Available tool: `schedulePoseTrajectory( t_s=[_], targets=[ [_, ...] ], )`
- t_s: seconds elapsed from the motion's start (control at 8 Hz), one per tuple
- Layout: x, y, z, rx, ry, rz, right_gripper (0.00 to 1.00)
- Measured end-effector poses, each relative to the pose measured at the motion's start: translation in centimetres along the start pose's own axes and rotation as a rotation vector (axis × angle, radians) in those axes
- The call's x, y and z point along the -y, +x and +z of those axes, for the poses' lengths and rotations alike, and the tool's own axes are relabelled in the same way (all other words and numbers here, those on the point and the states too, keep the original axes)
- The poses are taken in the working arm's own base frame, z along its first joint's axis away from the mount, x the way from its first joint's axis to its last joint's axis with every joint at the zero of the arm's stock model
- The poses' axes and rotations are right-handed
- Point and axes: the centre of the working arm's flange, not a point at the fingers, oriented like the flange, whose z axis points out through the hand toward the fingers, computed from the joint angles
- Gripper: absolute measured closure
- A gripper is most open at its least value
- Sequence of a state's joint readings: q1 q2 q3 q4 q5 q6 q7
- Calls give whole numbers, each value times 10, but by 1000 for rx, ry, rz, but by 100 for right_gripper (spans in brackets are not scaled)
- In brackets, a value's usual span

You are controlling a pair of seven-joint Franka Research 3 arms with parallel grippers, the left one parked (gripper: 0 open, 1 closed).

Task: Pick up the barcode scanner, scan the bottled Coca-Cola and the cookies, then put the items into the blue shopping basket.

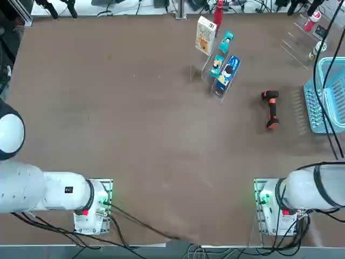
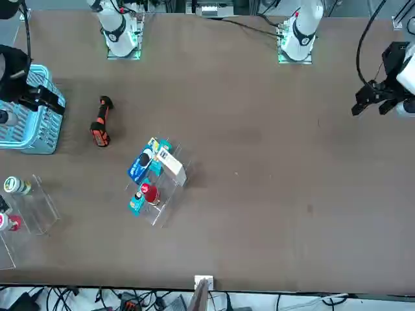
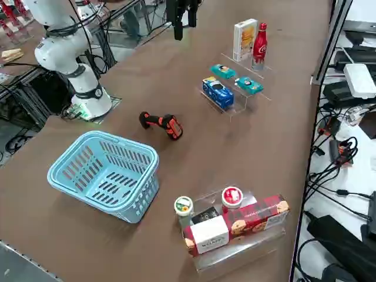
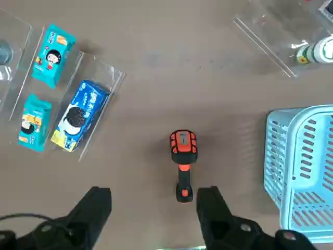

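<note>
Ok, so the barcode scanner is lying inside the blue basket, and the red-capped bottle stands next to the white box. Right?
Not quite: the barcode scanner lies on the bare table beside the blue basket, not in it, as the right side view shows. The red-capped bottle does stand next to the white box.

Blue cookie packet, teal packets, clear racks

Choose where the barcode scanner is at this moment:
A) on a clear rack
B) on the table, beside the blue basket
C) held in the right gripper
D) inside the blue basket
B: the barcode scanner lies on the bare tabletop beside the blue basket, and the right gripper's open fingers do not touch it.
</note>
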State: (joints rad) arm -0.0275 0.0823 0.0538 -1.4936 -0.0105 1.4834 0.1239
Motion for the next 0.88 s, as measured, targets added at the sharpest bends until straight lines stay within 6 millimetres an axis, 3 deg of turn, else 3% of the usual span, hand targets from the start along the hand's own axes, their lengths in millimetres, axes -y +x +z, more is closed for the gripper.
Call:
schedulePoseTrajectory(
  t_s=[0.5, 0.62, 0.88],
  targets=[
    [11, -1, 4, 14, 1, -20, 0],
    [12, 1, 12, 31, -1, -21, 0],
    [18, 7, 55, 69, -7, -29, 0]
  ],
)
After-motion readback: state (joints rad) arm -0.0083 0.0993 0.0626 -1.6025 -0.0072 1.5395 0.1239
